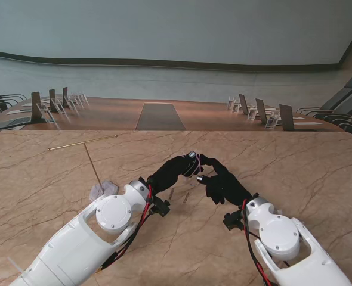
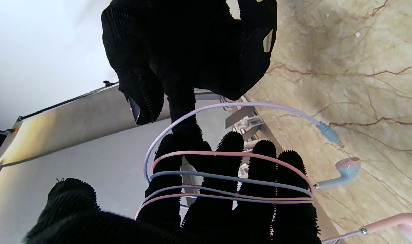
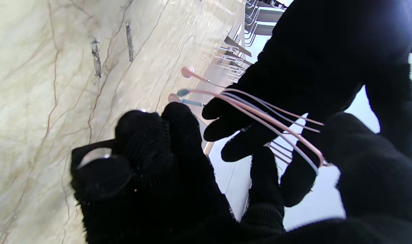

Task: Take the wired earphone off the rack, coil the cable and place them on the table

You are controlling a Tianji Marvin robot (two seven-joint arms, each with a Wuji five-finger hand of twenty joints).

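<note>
The earphone cable (image 2: 231, 189), pink and pale blue, is wound in several turns around the outstretched fingers of my left hand (image 1: 171, 173). Both pink earbuds (image 2: 347, 168) hang loose beside that hand, and the jack plug (image 2: 329, 133) dangles free over the table. My right hand (image 1: 224, 186) meets the left one fingertip to fingertip above the table's middle. Its fingers (image 2: 182, 105) are part open near the outer loop of the cable (image 3: 280, 130). The thin gold T-shaped rack (image 1: 93, 164) stands bare to the left on a clear base.
The marble table (image 1: 56, 238) carries two short dark marks (image 1: 171, 194) just nearer to me than the hands. A longer wooden desk (image 1: 158, 116) with chairs and name-plate holders lies beyond the far edge.
</note>
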